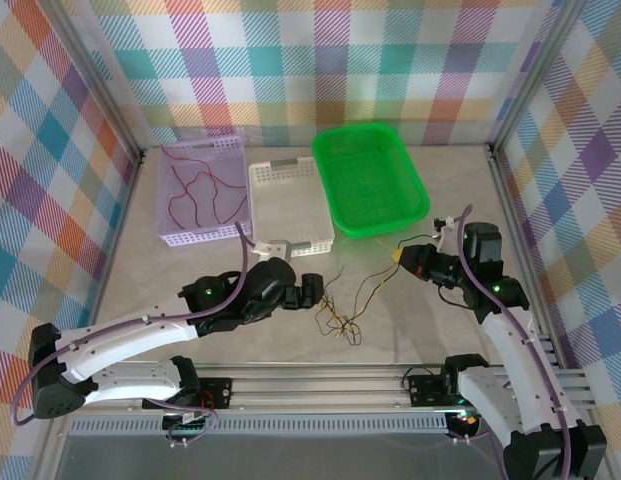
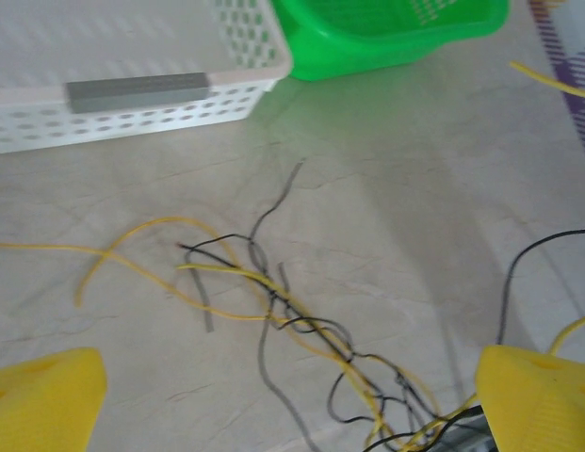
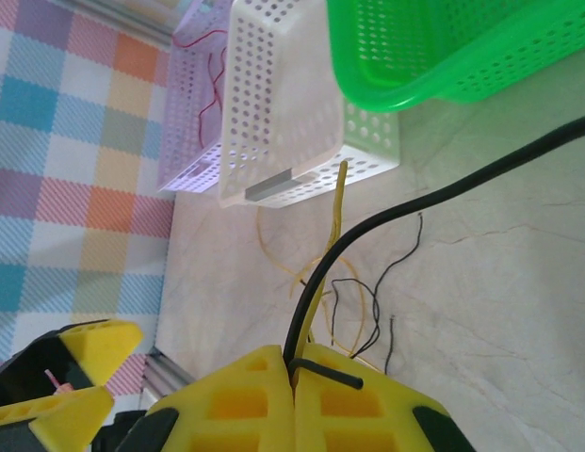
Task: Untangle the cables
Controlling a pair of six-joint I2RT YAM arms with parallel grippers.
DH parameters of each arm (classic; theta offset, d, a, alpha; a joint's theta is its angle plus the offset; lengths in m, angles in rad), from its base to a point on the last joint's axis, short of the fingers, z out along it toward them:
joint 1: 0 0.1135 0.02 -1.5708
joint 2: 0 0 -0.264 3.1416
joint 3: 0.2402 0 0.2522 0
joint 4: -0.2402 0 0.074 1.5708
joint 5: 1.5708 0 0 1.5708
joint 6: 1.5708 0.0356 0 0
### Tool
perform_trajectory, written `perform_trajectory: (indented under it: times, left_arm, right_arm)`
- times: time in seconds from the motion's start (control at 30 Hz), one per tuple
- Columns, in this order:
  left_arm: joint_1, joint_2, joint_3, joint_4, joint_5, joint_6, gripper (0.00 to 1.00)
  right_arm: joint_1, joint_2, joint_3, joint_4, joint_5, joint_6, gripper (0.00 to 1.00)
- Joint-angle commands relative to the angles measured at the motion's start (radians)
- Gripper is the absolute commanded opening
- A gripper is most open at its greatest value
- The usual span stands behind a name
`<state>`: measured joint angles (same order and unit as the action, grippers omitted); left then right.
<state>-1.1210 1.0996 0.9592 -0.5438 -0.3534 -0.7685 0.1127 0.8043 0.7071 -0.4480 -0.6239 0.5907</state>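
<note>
A tangle of thin yellow and black cables (image 1: 340, 318) lies on the table between the arms and appears close up in the left wrist view (image 2: 311, 330). My left gripper (image 1: 315, 290) is open just left of the tangle, its yellow fingers (image 2: 42, 400) wide apart above it, holding nothing. My right gripper (image 1: 402, 257) is lifted to the right of the tangle and shut (image 3: 297, 363) on a black cable (image 3: 414, 207) and a yellow cable (image 3: 337, 217). Red cables (image 1: 195, 190) lie in the lilac basket (image 1: 168, 237).
A white basket (image 1: 290, 243) stands behind the tangle, and a green basket (image 1: 422, 200) stands to its right. A metal rail (image 1: 320, 380) runs along the table's near edge. Checked walls close the left, back and right sides.
</note>
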Motion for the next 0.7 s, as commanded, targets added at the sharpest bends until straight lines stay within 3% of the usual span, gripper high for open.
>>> perform_trajectory:
  times: [0.0,0.27,0.67]
  left_arm:
    - [-0.040,0.034,-0.024,0.141,0.019,-0.025,1.00]
    - [-0.082,0.127,-0.051,0.387,0.122,-0.034,1.00]
    - [-0.118,0.235,-0.034,0.504,0.141,0.012,1.00]
  right_arm:
    - [0.007,-0.020,-0.005,0.057,-0.099,0.010,0.00]
    - [0.008,-0.055,-0.043,0.190,-0.217,0.054,0.00]
    - [0.028,-0.073,-0.052,0.259,-0.298,0.095,0.00]
